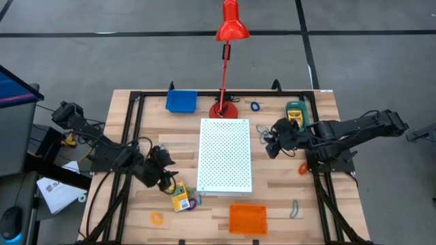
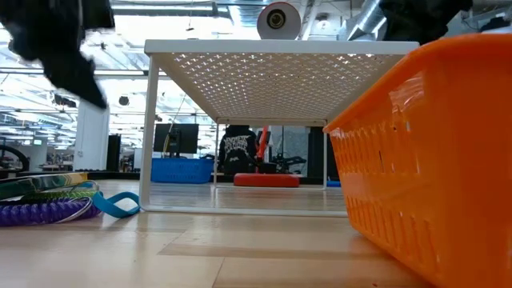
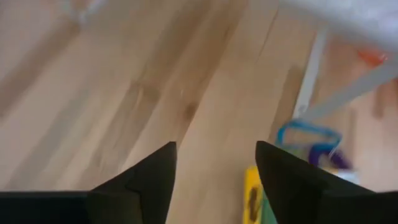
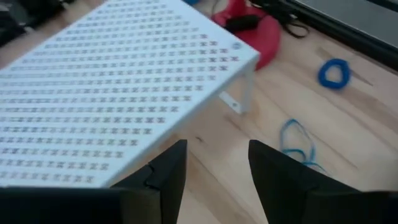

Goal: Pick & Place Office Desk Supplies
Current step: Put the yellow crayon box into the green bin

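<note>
**Desk supplies, table stock as I see it**

- Left gripper (image 1: 165, 178): lower left of the overhead frame, jaws parted, nothing between them.
- Crayon box (image 1: 179, 198), yellow and green: just beside that gripper, with purple loop (image 2: 40, 212) and a blue clip (image 3: 306, 133) at its side.
- Right gripper (image 1: 271, 139): right of centre, jaws apart and empty, over a thin blue loop (image 4: 297, 143).
- Second crayon box (image 1: 295, 112): upper right.
- Blue tray (image 1: 181, 101) at upper left, orange tray (image 1: 247, 219) at bottom centre.
- White perforated board (image 1: 225, 156): centre.
</note>
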Controlling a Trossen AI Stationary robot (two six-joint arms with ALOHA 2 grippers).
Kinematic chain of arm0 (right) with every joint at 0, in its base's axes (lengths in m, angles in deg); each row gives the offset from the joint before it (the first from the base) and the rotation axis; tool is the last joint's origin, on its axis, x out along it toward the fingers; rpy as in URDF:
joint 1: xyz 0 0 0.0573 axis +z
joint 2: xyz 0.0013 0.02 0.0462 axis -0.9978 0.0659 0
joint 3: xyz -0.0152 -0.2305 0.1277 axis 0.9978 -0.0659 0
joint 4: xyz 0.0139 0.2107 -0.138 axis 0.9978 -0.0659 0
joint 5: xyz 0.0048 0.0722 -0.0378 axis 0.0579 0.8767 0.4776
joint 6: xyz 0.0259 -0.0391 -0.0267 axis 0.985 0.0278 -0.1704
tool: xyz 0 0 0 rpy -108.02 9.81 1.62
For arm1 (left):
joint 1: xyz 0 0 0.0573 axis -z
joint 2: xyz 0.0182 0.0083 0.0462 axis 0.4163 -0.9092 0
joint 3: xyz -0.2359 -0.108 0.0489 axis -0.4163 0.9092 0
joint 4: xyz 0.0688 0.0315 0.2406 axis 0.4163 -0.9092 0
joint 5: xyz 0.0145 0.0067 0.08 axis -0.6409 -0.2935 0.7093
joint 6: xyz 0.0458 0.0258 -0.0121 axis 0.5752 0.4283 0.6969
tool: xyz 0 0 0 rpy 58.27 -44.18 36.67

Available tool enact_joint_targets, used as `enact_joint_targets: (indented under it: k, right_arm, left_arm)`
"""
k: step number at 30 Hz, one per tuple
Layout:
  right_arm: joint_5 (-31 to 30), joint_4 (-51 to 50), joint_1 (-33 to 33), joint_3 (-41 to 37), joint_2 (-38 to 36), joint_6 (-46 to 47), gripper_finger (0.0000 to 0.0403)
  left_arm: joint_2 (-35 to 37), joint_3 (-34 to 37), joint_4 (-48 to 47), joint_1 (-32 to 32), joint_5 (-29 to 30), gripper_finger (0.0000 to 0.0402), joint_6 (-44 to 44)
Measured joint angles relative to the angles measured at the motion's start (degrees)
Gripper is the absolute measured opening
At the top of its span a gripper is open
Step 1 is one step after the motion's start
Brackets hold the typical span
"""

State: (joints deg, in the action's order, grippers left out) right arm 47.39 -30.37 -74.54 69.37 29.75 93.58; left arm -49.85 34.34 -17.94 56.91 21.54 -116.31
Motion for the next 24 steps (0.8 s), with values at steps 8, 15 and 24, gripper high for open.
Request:
enact_joint_targets:
  k: [8, 15, 24]
  right_arm:
    - [0.0, 2.6, 3.0, 0.0, 2.1, 0.0, 0.0168]
    - [0.3, 4.4, 5.3, 0.0, 2.5, 1.0, 0.0168]
    - [0.5, 5.0, 7.9, 0.0, 2.5, 2.6, 0.0168]
  left_arm:
    - [8.2, 12.5, 10.8, -11.5, -23.4, 0.0260, 5.9]
    - [17.3, 22.2, 21.4, -20.9, -42.6, 0.0265, 7.3]
    - [16.4, 28.9, 30.0, -24.9, -49.8, 0.0263, 6.3]
